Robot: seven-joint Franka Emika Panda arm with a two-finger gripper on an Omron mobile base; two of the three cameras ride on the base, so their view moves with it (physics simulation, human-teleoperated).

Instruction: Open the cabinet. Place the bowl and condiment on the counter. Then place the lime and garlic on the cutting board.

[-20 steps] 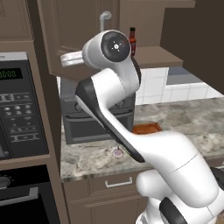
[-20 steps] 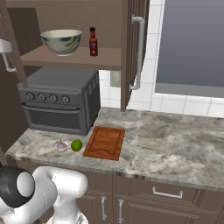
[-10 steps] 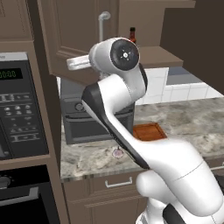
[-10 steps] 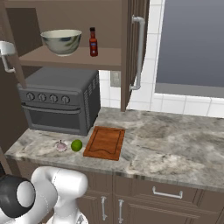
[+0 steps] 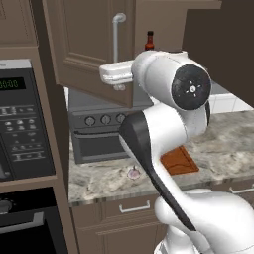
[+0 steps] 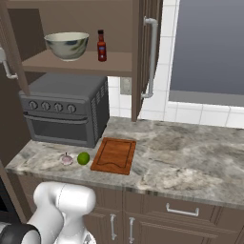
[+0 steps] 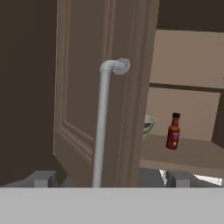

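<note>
The cabinet stands open, its left door [image 7: 83, 87] swung out towards me and its right door [image 6: 143, 52] folded back. My gripper [image 7: 111, 179] is open, and the left door's silver handle [image 7: 103, 122] stands ahead of the fingertips [image 7: 41, 178] without touching them. My gripper [image 5: 110, 75] hovers by the lower end of that handle. On the inner shelf sit the pale bowl [image 6: 66, 44] and the dark-red condiment [image 6: 101, 45]. The garlic [image 6: 66, 158] and the lime [image 6: 83, 158] lie on the counter [image 6: 190, 152], just left of the cutting board [image 6: 114, 155].
A grey toaster oven [image 6: 64, 114] stands on the counter under the shelf, right behind the garlic and lime. A black microwave [image 5: 25, 124] is built into the tall unit at the left. A window [image 6: 209, 47] sits above the counter's right part.
My gripper has opened and let go of the left door's handle. In the left base view the hand and elbow have swung to the right. The door, bowl and bottle have not moved.
</note>
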